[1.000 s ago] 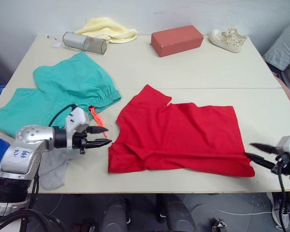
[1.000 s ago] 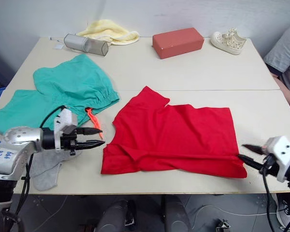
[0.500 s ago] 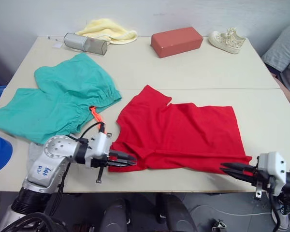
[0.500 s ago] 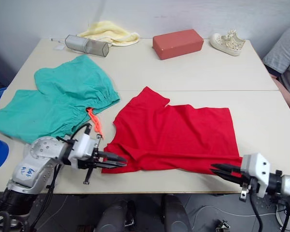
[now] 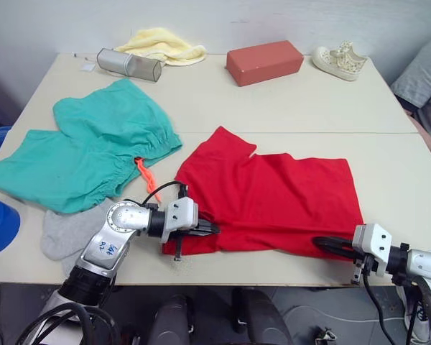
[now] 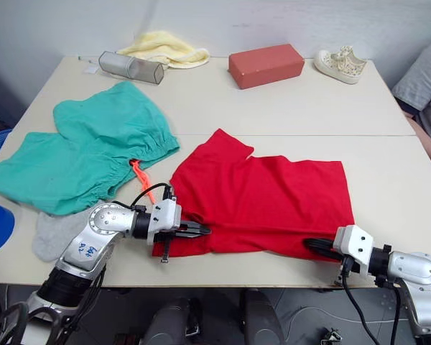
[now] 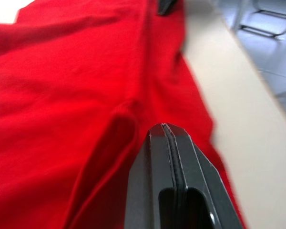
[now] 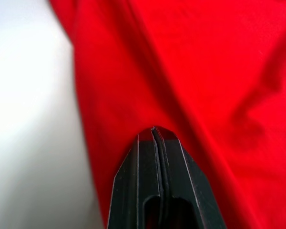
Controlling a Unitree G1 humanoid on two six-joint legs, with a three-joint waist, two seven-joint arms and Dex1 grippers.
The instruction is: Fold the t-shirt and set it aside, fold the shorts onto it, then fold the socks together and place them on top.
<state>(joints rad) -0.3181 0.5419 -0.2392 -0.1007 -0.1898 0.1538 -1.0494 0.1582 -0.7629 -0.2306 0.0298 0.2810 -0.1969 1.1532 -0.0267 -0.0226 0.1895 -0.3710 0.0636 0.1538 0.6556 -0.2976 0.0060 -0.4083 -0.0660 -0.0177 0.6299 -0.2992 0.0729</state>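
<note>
Red t-shirt [image 5: 273, 201], teal shorts [image 5: 86, 154], grey socks [image 5: 68, 233]

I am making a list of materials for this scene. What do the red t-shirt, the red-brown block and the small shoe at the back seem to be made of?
The t-shirt looks like soft matte knit cloth: it creases and lies limp. The block has flat faces, sharp edges and a dull finish, perhaps foam, painted wood or brick; I cannot tell which. The shoe seems pale moulded foam or rubber, with holes.
</note>
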